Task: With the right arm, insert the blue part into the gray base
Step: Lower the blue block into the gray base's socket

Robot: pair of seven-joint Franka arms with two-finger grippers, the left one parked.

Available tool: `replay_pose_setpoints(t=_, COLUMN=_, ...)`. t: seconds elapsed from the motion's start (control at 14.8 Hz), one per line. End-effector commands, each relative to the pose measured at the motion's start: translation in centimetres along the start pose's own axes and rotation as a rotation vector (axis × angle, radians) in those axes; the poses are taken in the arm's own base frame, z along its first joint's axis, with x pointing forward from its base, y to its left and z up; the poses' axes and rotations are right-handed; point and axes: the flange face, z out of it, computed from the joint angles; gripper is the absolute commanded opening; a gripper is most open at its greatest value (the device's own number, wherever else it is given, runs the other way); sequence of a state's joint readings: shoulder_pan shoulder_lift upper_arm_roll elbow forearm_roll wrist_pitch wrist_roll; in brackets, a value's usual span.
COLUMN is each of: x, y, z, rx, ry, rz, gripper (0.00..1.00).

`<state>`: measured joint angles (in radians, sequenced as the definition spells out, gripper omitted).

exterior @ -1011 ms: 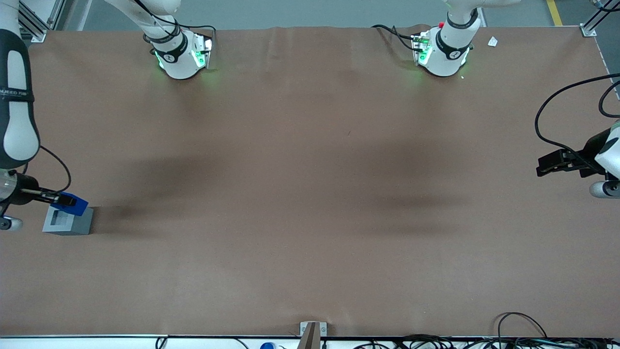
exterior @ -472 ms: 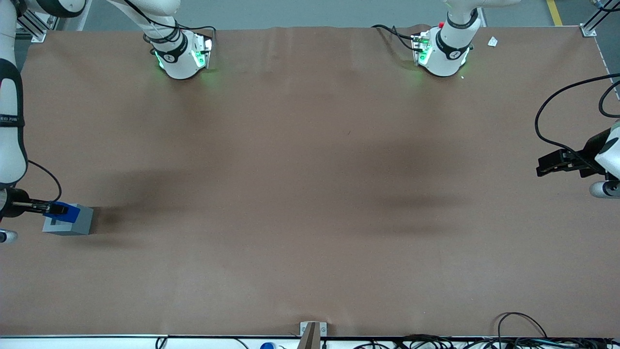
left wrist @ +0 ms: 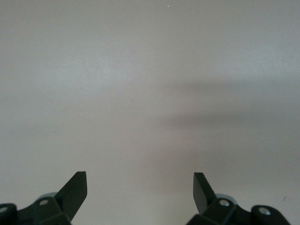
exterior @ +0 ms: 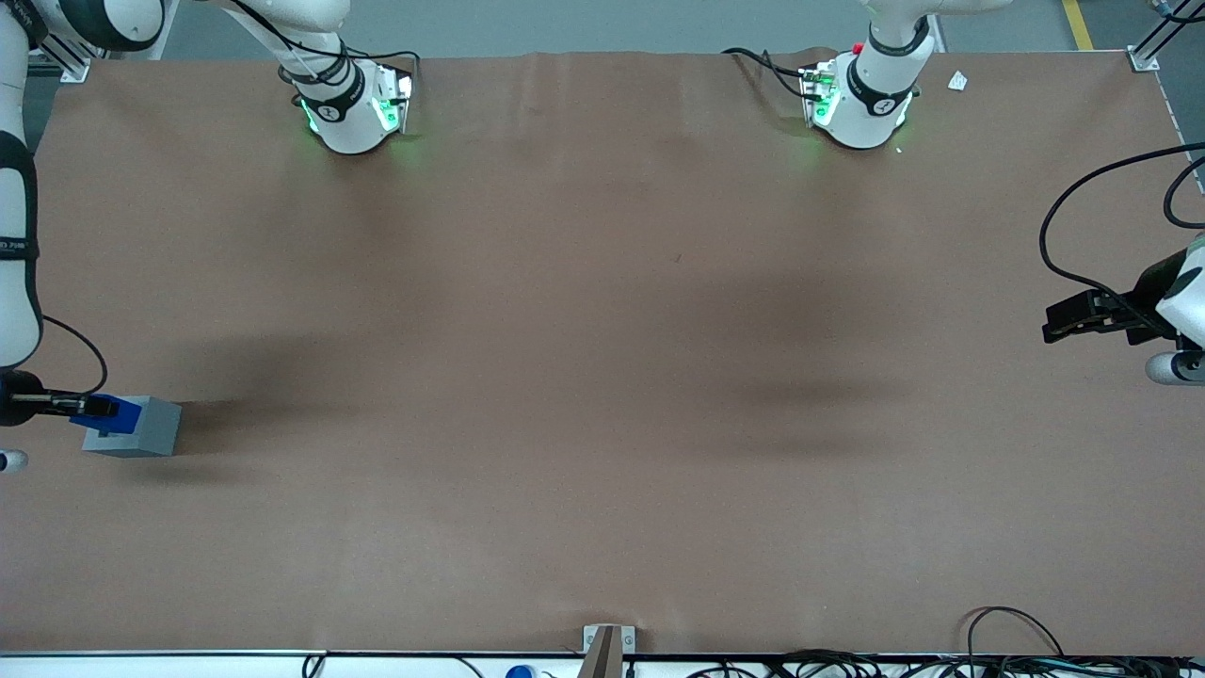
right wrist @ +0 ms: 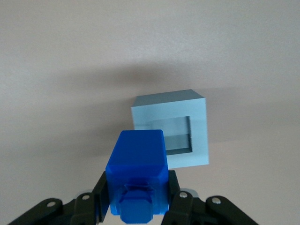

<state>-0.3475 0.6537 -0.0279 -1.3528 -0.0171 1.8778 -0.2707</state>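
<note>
The white robot arm with dark-gray bands [exterior: 17, 226] reaches down along the desk edge at the working arm's end, near the middle of that edge. Its black 2-finger tool [exterior: 87, 407] is clamped on the small bright-blue plastic block [exterior: 102, 414], with 1 finger [right wrist: 100, 197] pressed on each side of it. In the front view the blue block sits right over the top of the light-gray cube-like block with a square hole in its top [exterior: 143, 431]. It covers the part of the gray top nearest the desk edge. In the right wrist view the blue block [right wrist: 138, 176] hangs above the gray block [right wrist: 199, 131], over 1 corner of the square hole, and part of the hole shows beside it. I cannot tell if the blue block touches the gray block. The gray block stands flat on the brown desk [exterior: 602, 377]. A dark shadow lies on the desk beside the gray block, toward the middle of the desk.
</note>
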Motion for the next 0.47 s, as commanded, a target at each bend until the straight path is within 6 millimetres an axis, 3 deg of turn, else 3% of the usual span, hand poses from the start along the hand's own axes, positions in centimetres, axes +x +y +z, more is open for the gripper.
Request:
replay_pose_setpoints(t=0.0, x=0.21, y=0.96, z=0.11, rx=0.0, ry=-0.007, rz=-0.03, gripper=0.02)
replay_pose_setpoints(t=0.4, x=0.76, y=1.71, z=0.69, rx=-0.019, ry=-0.009, rz=-0.083, gripper=0.01)
